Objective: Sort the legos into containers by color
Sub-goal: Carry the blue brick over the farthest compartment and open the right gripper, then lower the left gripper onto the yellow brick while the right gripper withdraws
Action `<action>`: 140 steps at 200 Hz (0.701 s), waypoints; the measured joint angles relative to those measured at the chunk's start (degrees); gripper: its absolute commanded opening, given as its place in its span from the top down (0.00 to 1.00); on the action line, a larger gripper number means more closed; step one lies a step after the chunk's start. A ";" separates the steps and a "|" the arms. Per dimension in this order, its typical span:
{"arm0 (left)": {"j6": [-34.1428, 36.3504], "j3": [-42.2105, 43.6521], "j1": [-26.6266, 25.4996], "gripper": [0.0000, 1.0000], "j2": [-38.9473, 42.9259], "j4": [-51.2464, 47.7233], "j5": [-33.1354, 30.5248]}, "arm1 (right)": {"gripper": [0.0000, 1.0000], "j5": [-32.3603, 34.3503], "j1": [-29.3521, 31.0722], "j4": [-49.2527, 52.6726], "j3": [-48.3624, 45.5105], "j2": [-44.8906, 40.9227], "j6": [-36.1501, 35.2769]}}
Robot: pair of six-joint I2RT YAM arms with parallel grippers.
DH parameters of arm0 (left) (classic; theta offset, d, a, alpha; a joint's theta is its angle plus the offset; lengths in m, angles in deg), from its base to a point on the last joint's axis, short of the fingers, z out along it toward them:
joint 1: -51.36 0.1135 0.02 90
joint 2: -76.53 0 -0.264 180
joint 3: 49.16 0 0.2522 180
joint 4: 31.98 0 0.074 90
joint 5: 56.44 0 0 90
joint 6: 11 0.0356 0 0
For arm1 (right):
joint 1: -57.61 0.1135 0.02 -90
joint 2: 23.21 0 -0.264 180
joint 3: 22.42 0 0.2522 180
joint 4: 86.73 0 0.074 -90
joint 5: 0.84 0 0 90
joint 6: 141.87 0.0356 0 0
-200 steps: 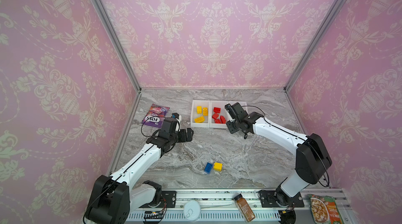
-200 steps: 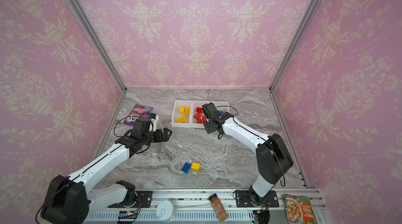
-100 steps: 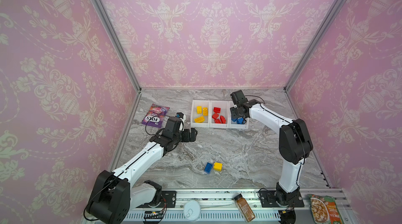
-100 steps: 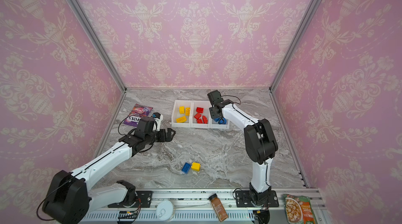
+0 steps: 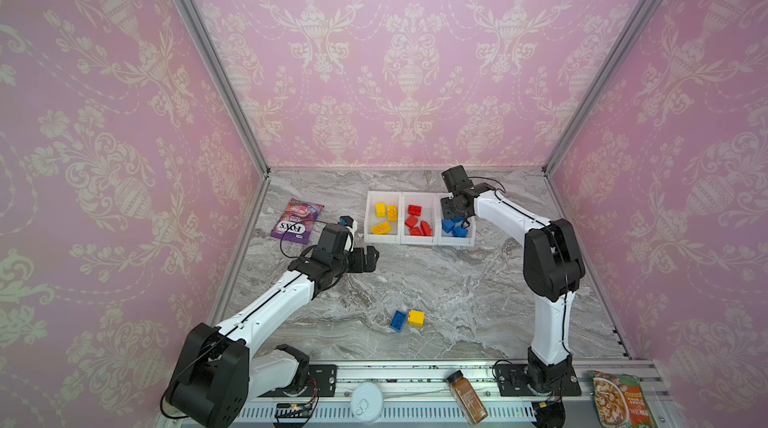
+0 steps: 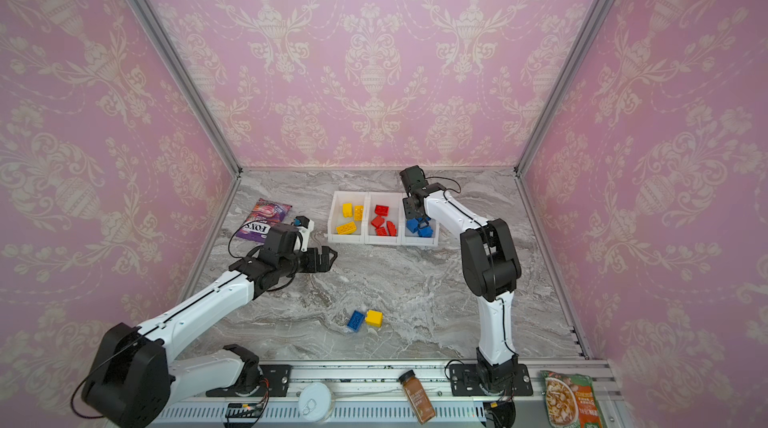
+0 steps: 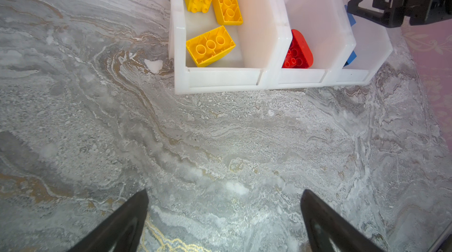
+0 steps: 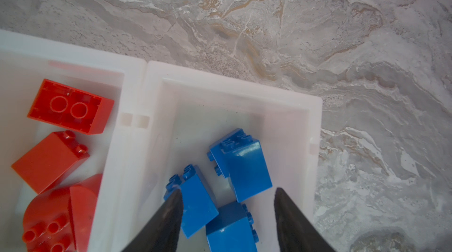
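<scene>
Top view: small blue studded plastic brick [image 5: 398, 320] sits below-right of the wide-spread, empty left gripper [image 5: 372, 260], the nearer arm.

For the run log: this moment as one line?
right gripper: open above blue-brick bin | left gripper: open, empty | loose on table: blue brick, yellow brick

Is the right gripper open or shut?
Open. The right gripper has its fingers apart over the blue bricks, clamping none.

Right jaws moved over the container [image 5: 457, 242] of blue legos [image 5: 451, 225] and parted.
</scene>
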 measured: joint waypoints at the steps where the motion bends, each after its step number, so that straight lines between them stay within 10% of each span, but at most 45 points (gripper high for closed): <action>1: 0.00 0.00 -0.02 0.01 -0.04 0.00 0.00 | 0.38 0.00 0.00 0.00 0.00 -0.02 0.00; 140: 4.07 -4.83 -9.31 0.01 -2.82 -4.52 1.68 | 0.23 -7.02 1.29 1.46 -11.61 -15.15 2.56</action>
